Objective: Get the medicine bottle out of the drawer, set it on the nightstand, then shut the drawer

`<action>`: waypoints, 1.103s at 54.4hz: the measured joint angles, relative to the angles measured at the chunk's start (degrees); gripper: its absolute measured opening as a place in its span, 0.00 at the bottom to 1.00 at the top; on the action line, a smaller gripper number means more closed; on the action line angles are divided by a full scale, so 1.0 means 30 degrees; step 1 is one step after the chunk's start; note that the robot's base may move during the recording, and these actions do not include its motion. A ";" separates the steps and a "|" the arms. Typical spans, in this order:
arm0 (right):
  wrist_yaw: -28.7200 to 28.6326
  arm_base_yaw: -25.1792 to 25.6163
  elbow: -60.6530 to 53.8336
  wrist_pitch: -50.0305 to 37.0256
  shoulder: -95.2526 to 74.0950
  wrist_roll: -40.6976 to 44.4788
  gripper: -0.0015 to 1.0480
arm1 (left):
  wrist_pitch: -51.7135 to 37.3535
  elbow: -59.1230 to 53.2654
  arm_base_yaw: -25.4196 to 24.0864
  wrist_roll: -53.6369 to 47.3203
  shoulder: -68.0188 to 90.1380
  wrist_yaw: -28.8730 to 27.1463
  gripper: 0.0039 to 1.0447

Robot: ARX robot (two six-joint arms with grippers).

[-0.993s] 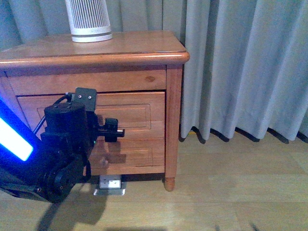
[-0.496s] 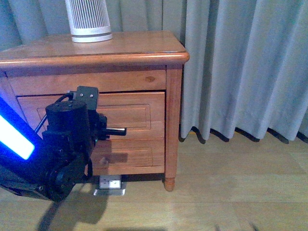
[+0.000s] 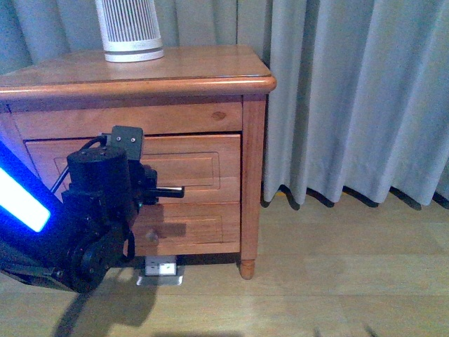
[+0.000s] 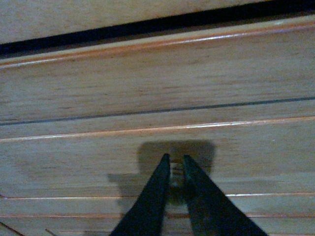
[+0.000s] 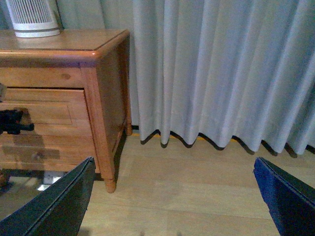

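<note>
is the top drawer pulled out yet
No, in the front view the drawer front sits flush in the nightstand, with no gap showing its inside.

The small orange-brown wooden nightstand (image 3: 175,74) has a smooth, glossy top; its upper drawer front (image 3: 203,165) shows grain under satin varnish. The white ribbed cylinder (image 3: 130,28) looks like matt plastic. The grey curtain (image 3: 351,98) is matt cloth; the pale plank floor (image 3: 337,267) is smooth, faintly shiny.
</note>
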State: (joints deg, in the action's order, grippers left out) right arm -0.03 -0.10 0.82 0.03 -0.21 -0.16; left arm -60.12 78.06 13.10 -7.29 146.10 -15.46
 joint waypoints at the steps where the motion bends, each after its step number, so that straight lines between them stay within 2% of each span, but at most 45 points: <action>1: 0.0000 0.0000 -0.0007 0.0000 0.0000 0.0000 0.93 | 0.0051 -0.0007 0.0000 0.0000 0.0000 -0.0015 0.26; 10: 0.0007 0.0000 -0.0007 0.0000 0.0000 0.0000 0.93 | 0.0102 -0.0051 -0.0058 -0.0007 0.0000 -0.0073 0.54; 26: 0.0000 0.0000 -0.0007 0.0000 0.0000 0.0000 0.93 | 0.0211 -0.0051 -0.0124 -0.0007 0.0000 -0.0058 0.95; 44: 0.0000 0.0000 -0.0007 0.0000 0.0000 0.0000 0.93 | 0.0612 -0.0051 -0.0168 0.0277 0.0000 -0.0015 0.94; 48: 0.0000 0.0000 -0.0007 0.0000 0.0000 0.0000 0.93 | 0.0656 -0.0051 -0.0175 0.0335 0.0000 -0.0058 0.86; 60: 0.0000 0.0000 -0.0007 0.0000 0.0000 0.0000 0.93 | 0.0656 -0.0022 -0.0284 0.0379 0.0000 -0.0189 0.52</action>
State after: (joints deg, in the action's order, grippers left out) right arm -0.03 -0.10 0.80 0.03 -0.21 -0.16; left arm -58.15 78.00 12.25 -6.15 146.10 -16.03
